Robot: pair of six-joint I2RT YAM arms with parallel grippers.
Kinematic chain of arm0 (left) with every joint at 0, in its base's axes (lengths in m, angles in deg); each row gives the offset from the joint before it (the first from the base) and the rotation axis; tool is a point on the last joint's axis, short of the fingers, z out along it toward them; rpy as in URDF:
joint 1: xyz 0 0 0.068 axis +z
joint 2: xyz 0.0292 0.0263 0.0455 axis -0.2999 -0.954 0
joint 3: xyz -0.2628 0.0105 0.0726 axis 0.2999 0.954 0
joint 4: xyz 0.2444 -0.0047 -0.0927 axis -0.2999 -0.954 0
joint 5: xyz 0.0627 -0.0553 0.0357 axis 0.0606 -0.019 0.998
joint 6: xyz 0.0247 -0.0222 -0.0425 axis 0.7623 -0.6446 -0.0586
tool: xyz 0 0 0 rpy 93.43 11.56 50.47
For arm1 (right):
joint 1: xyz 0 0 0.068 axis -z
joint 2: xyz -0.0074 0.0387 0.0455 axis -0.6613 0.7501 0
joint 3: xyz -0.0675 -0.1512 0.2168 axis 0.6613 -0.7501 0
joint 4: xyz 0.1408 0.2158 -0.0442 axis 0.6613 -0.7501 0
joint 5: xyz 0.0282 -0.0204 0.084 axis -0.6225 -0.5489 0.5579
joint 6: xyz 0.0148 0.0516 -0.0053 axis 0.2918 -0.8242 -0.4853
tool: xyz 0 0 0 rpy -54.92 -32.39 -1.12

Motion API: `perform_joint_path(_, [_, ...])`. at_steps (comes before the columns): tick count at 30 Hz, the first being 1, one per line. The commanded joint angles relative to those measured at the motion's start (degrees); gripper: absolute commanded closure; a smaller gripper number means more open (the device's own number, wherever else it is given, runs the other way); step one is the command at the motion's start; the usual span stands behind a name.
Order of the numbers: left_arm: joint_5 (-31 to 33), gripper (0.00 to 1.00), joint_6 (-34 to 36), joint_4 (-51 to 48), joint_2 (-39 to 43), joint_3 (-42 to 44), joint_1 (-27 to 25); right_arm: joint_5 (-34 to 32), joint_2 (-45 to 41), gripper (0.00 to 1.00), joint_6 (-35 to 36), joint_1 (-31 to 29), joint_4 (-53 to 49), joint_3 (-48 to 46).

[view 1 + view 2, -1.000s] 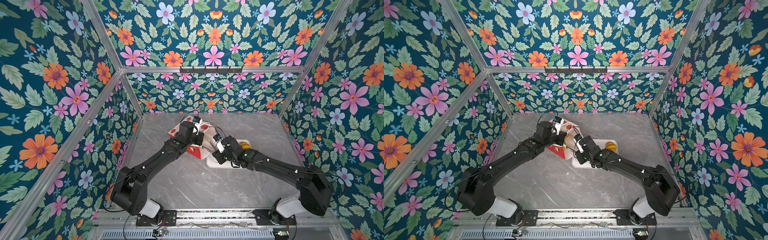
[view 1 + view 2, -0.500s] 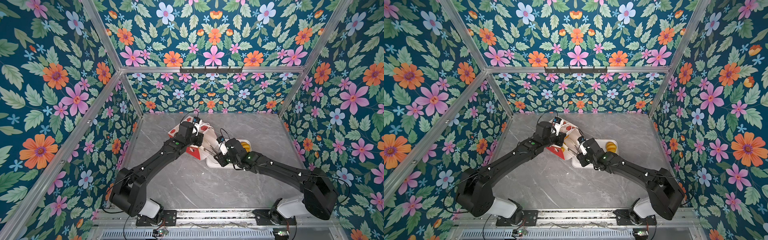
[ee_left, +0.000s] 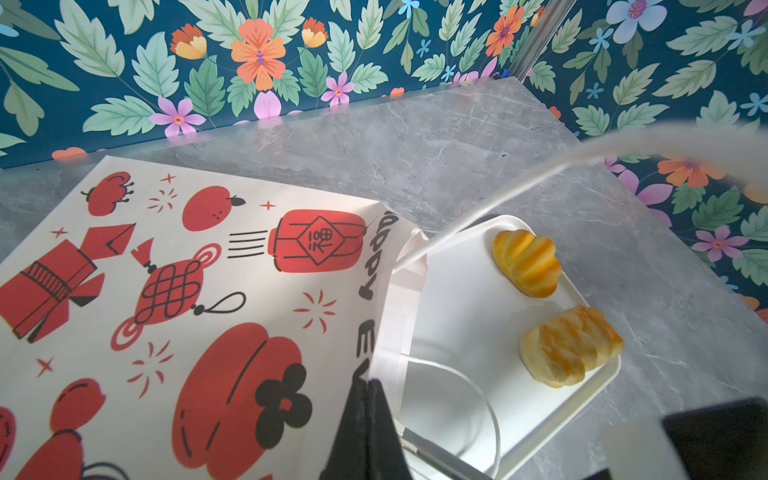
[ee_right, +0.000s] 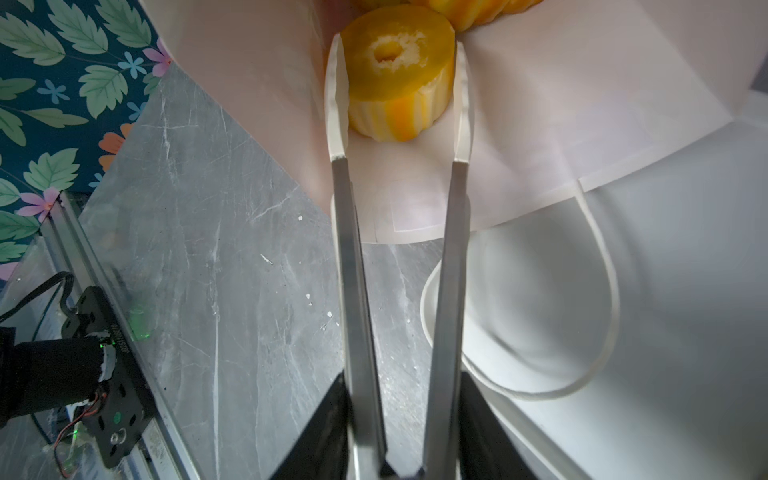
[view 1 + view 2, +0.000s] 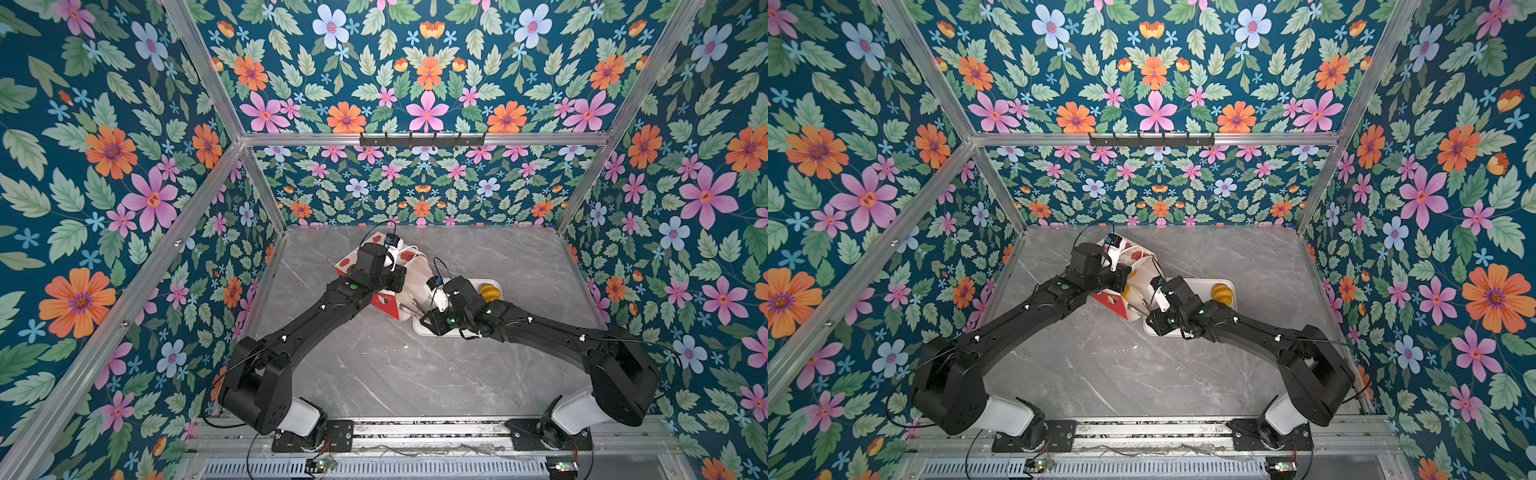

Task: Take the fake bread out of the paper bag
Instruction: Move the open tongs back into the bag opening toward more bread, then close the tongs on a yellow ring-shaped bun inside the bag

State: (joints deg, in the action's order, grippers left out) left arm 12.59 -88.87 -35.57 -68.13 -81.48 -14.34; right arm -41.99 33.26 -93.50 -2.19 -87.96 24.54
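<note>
The red-and-white paper bag [image 5: 409,266] [image 5: 1142,266] [image 3: 208,291] lies on its side, its mouth facing the white tray [image 3: 457,299]. My left gripper [image 3: 368,384] is shut on the upper rim of the bag's mouth. My right gripper [image 4: 398,62] [image 5: 405,305] reaches into the mouth. Its white fingertips [image 4: 336,95] press both sides of a yellow ring doughnut [image 4: 395,95] of fake bread. More yellow bread [image 4: 478,10] shows deeper in the bag. Two pieces of bread [image 3: 525,262] [image 3: 570,345] lie on the tray.
The tray [image 5: 424,330] [image 5: 1200,284] sits right of the bag, under my right wrist. One white cord handle [image 4: 598,291] droops onto the tray. Flowered walls close in the grey marble table [image 5: 374,374] on three sides.
My right arm has shifted a little at the bag's mouth. The left arm and the bag have stayed in place.
</note>
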Motion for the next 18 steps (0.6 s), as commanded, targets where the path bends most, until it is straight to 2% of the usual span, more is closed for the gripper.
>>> perform_joint_path(1, [-0.14,1.00,-0.52,1.31,0.35,0.06,-0.03,2.05,1.78,0.61,-0.80,0.03,-0.13,1.62])
perform_joint_path(6, [-0.59,1.00,-0.72,1.68,0.25,0.15,-0.03,5.24,4.79,0.63,-2.03,0.87,-0.19,3.62])
perform_joint_path(18, [-0.15,1.00,-0.39,1.86,0.16,-0.03,-0.03,4.75,4.77,0.80,-2.21,0.99,-2.02,3.58])
